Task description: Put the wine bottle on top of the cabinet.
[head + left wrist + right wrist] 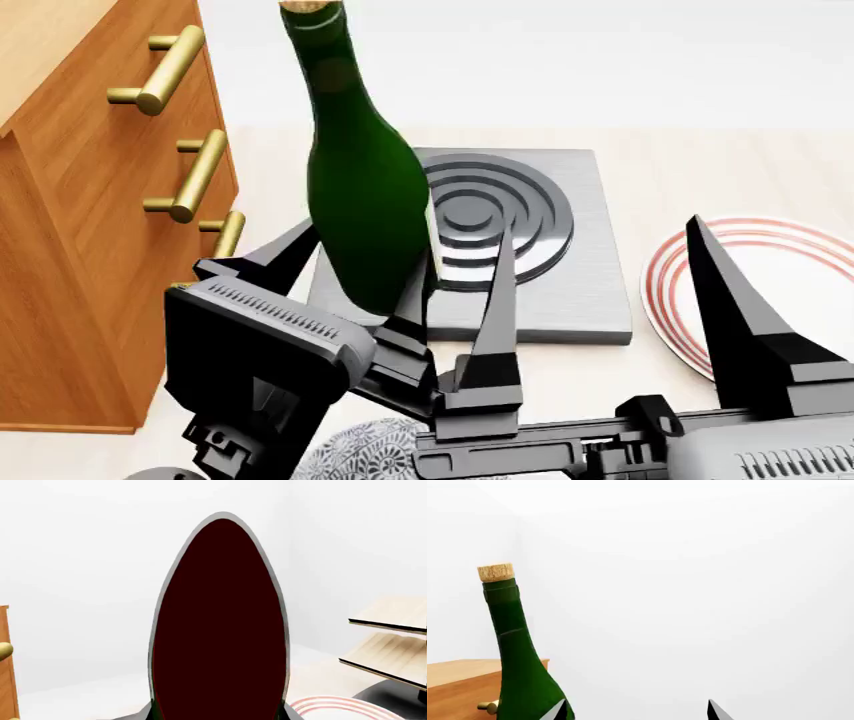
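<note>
Beside the cabinet: the wine bottle [358, 190] is up in the air, cork at the top edge of the head view, neck tipped a touch toward the cabinet [80, 230].
Left pincer: the left gripper [387, 300] is pinching the bottle low on its body, one finger either side of the dark green glass. The middle of the left wrist view is filled by that glass, so the hold sits close to the camera.
Right pincer: the right gripper [601, 300] stands spread with nothing between its fingers; two dark tips poke into the right wrist view with bare wall between them.
Bottle against cabinet: just beside the drawer fronts with their brass handles [167, 70], not over the top yet. From the right wrist view the light wooden top sits about level with the bottle's shoulder.
Underneath: a grey stove plate [587, 290] with raised rings, and a red-striped plate [674, 285] off toward the right arm.
Step in hand: carrying across, I'd say; lifted but not yet placed.
Risk one: the grip is low on a tall bottle, so a quick swing could make it tip in the fingers.
Risk two: if the base isn't clear of the cabinet's edge, moving sideways would knock it against the side or a handle.
Risk three: setting it near the lip while leaning could topple it.
</note>
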`<state>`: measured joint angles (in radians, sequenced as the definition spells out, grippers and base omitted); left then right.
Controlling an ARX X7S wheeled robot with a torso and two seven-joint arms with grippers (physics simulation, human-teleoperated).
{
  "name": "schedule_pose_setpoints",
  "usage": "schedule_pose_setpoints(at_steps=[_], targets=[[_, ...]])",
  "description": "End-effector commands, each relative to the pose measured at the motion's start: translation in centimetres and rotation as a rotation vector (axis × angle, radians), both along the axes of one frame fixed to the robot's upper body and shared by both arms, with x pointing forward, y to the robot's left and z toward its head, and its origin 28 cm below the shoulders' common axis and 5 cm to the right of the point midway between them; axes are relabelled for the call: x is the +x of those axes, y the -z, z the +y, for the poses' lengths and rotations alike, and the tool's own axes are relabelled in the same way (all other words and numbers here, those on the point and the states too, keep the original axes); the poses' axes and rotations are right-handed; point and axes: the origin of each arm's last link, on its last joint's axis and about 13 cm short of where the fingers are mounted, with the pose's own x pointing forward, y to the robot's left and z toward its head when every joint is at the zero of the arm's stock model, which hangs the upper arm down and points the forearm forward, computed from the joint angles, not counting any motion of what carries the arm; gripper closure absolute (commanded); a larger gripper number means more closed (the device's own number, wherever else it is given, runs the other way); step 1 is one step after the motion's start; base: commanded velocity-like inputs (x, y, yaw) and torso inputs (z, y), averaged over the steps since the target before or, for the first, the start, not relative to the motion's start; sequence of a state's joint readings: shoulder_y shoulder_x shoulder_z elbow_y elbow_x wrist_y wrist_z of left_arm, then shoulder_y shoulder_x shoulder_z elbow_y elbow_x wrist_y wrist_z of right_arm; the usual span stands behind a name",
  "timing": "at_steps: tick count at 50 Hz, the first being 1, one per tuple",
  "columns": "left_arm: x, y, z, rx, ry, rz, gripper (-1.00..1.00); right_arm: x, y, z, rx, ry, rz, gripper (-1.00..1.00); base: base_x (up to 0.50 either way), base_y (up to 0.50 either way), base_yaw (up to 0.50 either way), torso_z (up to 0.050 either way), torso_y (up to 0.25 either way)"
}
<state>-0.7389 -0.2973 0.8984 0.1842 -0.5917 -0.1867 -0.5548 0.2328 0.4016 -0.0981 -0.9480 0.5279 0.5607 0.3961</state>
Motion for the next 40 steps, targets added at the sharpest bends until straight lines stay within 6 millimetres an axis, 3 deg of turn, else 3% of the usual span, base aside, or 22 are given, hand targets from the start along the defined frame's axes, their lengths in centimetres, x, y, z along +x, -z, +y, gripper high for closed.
schedule_pose_setpoints(at_steps=[1,6,17,23,28,32,40], targets=[[0.5,-4.3,1.6,-0.059,-0.062,-0.097,1.0,-1.8,2.7,-0.4,0.052,0.044,0.067,-1.0,0.0,0.0,0.0,0.0,0.0],[1.3,-7.1,2.1,-0.054,-0.093,-0.141,1.0,-2.6,3.1,-0.6,0.06,0.065,0.09,-1.0,0.0,0.0,0.0,0.0,0.002],[2.8,-10.8,3.0,-0.038,-0.147,-0.18,1.0,-2.4,3.2,-0.6,0.053,0.06,0.089,-1.0,0.0,0.0,0.0,0.0,0.0],[3.3,-14.6,4.5,-0.017,-0.217,-0.233,1.0,-2.4,3.2,-0.2,0.042,0.041,0.09,-1.0,0.0,0.0,0.0,0.002,0.002],[4.8,-18.5,7.4,0.035,-0.339,-0.254,1.0,-2.7,2.6,-0.3,0.049,0.038,0.075,-1.0,0.0,0.0,0.0,0.0,0.0],[5.8,-19.8,9.3,0.13,-0.439,-0.249,1.0,-2.7,2.7,-0.4,0.054,0.038,0.075,-1.0,0.0,0.0,0.0,0.0,0.002],[7.7,-22.2,12.6,0.155,-0.555,-0.198,1.0,-2.8,2.7,-0.4,0.055,0.038,0.077,-1.0,0.0,0.0,0.0,0.0,0.0]])
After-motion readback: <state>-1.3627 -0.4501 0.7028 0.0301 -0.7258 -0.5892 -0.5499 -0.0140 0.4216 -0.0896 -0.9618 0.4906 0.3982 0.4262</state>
